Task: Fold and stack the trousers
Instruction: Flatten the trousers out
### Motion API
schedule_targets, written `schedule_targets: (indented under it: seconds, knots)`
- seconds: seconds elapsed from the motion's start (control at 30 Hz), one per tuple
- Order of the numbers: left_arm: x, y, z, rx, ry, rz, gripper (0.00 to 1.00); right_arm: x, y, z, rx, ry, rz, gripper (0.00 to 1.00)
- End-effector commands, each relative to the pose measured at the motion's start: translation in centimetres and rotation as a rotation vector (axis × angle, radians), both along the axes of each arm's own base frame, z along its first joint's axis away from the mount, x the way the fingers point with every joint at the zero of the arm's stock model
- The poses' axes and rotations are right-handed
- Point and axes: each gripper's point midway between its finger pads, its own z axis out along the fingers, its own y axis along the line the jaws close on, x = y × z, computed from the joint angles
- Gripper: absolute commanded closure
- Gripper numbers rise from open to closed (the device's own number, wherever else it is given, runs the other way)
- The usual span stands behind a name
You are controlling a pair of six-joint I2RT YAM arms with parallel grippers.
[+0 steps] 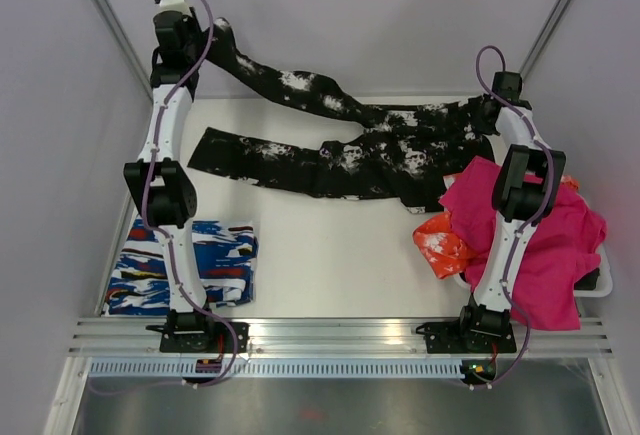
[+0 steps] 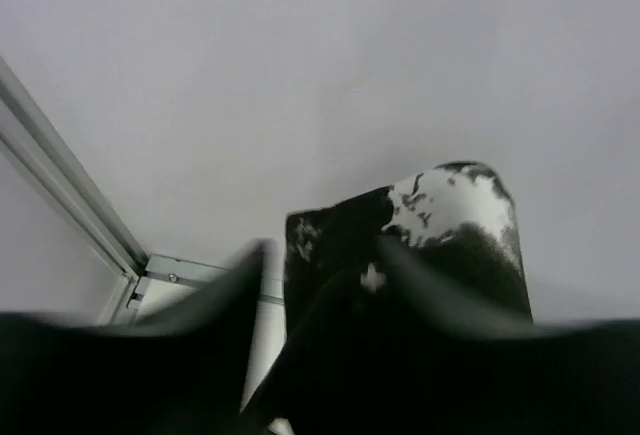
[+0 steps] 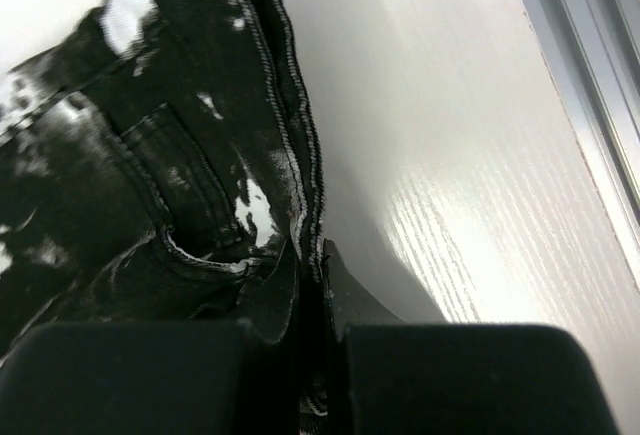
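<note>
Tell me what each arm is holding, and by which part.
The trousers: left fingers are letting go of a leg's end, right fingers pinch the waistband edge.

1. From here I have the trousers (image 1: 350, 160) spread crosswise over the far half of the table (image 1: 330, 265), with the waist to the right and the legs to the left.
2. The rear leg rises off the table to my left gripper (image 1: 205, 37) at the far left corner and is being let go by it. The other leg lies flat on the table, nearer to me.
3. The waistband is at the far right, caught in my right gripper (image 1: 487, 115), close to the table's right edge.
4. A folded garment (image 1: 225, 260) lies at the near left, just beside the left arm and well apart from the trousers.
5. At the near right a large loose cloth (image 1: 560, 245) is heaped over a tray (image 1: 592, 283), beneath the right arm. Its far edge touches the trousers' waist end.
6. A smaller crumpled cloth (image 1: 440, 240) lies against that heap's left side.
</note>
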Motion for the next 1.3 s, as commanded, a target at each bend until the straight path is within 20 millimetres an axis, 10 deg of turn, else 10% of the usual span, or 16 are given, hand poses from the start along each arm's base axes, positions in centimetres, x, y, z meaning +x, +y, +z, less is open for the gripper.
schedule_targets:
  seconds: [0.0, 0.03, 0.47, 0.7, 0.9, 1.2, 1.27]
  knots:
    - [-0.9, -0.8, -2.7, 0.202, 0.139, -0.063, 0.18, 0.2, -1.7, 2.8, -0.044, -0.058, -0.04, 1.0]
    - [-1.1, -1.4, -3.6, 0.182, 0.156, -0.086, 0.01, 0.2, -1.9, 2.7, -0.049, -0.055, -0.045, 1.0]
    - [-3.7, 7.4, -12.9, -0.417, 0.328, 0.215, 0.09, -0.3, -4.3, 3.4, -0.145, -0.014, -0.098, 1.0]
    - [-2.5, 6.8, -19.1, -0.536, 0.407, 0.204, 0.17, -0.8, -5.5, 2.9, -0.171, 0.03, -0.106, 1.0]
    - [-1.0, 4.6, -22.1, -0.617, 0.414, 0.129, 0.46, 1.4, -2.8, 2.4, -0.107, -0.026, 0.026, 1.0]
    - [-2.4, 3.0, -25.0, -0.661, 0.489, 0.18, 0.71, 6.5, -1.9, 6.0, -0.106, -0.197, 0.046, 0.96]
    - [-2.7, 2.4, -22.8, -0.623, 0.463, 0.165, 0.73, 7.6, -0.9, 7.5, -0.082, -0.259, 0.086, 0.88]
